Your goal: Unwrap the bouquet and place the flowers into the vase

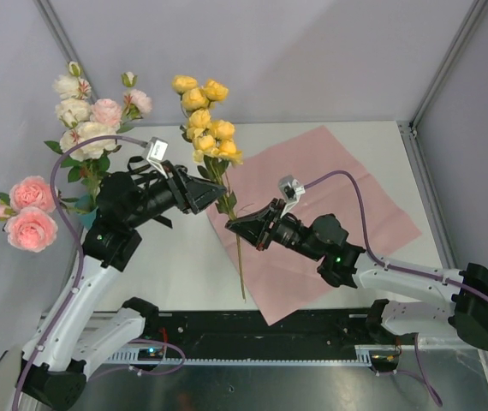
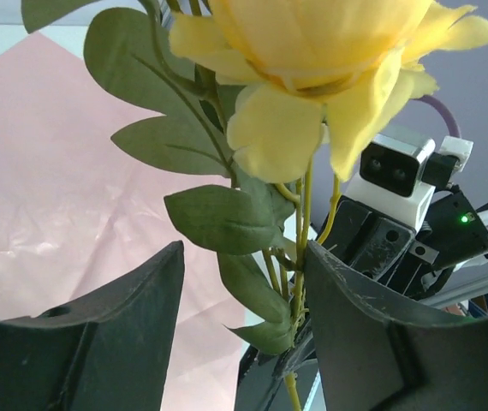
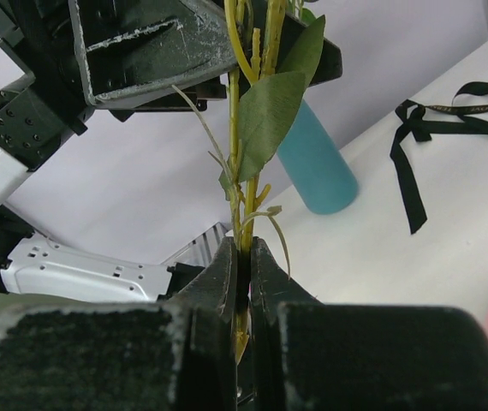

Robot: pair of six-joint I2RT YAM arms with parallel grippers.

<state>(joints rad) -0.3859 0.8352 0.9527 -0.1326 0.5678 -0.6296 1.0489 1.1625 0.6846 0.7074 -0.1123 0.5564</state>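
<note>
Your right end effector [image 3: 242, 257] pinches near-upright stem [image 3: 236, 201] of yellow flowers [image 1: 205, 120]; left end effector [image 2: 244, 265] straddles it higher, jaws apart; vase [image 3: 317, 167] leftward.

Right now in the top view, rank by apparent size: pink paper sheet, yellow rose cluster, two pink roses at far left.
1. pink paper sheet, clearly largest.
Then yellow rose cluster and two pink roses look alike; the yellow ones are held up, likely nearer the camera, so unranked.
</note>
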